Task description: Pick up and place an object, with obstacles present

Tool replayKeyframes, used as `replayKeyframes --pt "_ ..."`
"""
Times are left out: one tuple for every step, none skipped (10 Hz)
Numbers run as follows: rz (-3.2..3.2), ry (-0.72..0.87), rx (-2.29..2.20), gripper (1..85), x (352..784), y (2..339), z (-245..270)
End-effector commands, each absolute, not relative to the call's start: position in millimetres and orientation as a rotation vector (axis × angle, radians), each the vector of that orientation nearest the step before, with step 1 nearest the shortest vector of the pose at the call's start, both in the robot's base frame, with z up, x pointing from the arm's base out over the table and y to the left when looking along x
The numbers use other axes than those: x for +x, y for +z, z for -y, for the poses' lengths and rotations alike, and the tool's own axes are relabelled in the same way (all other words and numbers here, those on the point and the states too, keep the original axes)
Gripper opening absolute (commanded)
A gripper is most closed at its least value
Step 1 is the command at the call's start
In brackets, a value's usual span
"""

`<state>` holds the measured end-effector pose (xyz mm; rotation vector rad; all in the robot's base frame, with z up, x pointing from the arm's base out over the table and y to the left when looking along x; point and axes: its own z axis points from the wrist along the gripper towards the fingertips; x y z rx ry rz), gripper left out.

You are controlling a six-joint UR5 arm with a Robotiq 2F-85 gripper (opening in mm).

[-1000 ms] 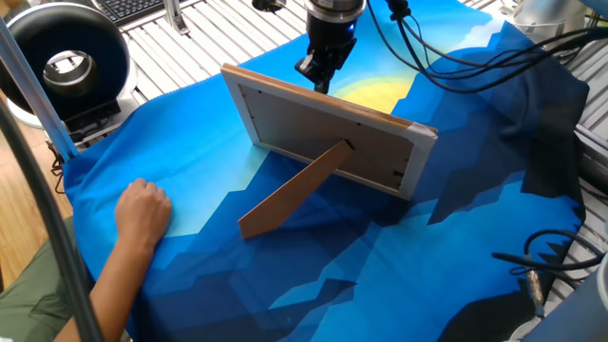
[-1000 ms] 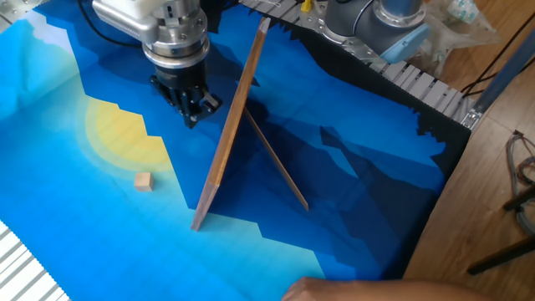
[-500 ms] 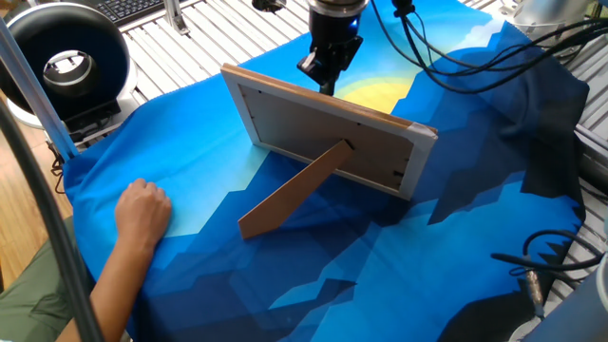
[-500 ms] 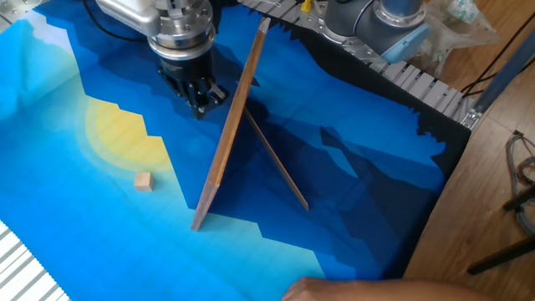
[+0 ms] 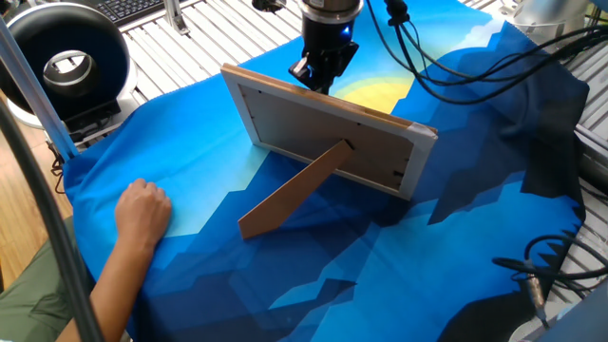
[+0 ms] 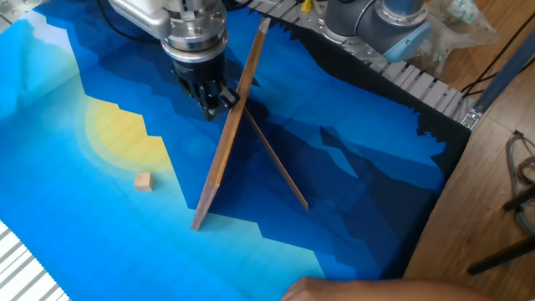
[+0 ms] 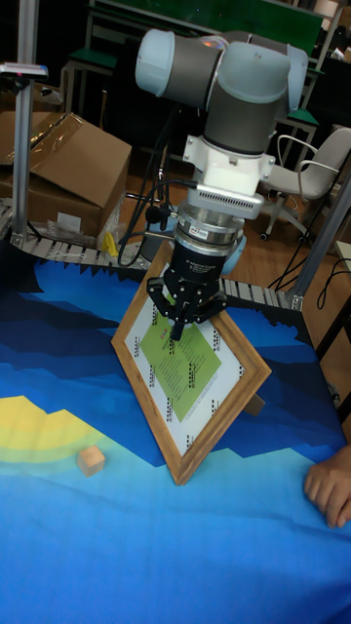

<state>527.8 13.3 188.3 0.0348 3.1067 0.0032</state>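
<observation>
The object, a small tan block [image 6: 144, 181] [image 7: 91, 460], lies on the blue cloth near the yellow patch, in front of the frame; the one fixed view hides it behind the frame. The obstacle is a picture frame [image 5: 323, 138] [image 6: 227, 142] [image 7: 185, 380] standing on edge, held up by its prop leg [image 5: 290, 190] [image 6: 276, 163]. My gripper [image 5: 318, 76] [image 6: 216, 107] [image 7: 179, 330] hangs shut and empty close against the frame's front face near its top edge, well above and away from the block.
A person's hand [image 5: 142, 214] [image 7: 327, 492] rests on the cloth near the frame's back side. A black round device [image 5: 66, 62] stands off the cloth's corner. Cables [image 5: 456, 57] trail behind the arm. A cardboard box [image 7: 58, 171] sits beyond the table.
My gripper has moved sideways toward the frame's top edge, farther from the block. The block, frame and hand have not moved.
</observation>
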Motion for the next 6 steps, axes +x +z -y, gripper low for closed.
replayKeyframes --pt "-3.054 -0.068 0.072 1.3 539 190 -4" --pt "-3.044 -0.127 0.038 1.3 541 191 6" --pt "-3.041 -0.172 -0.074 1.3 542 192 13" --pt "-3.057 -0.167 -0.171 1.3 538 192 11" --pt "-3.071 -0.183 -0.246 1.3 537 191 20" --pt "-3.082 -0.118 -0.235 1.3 547 187 40"
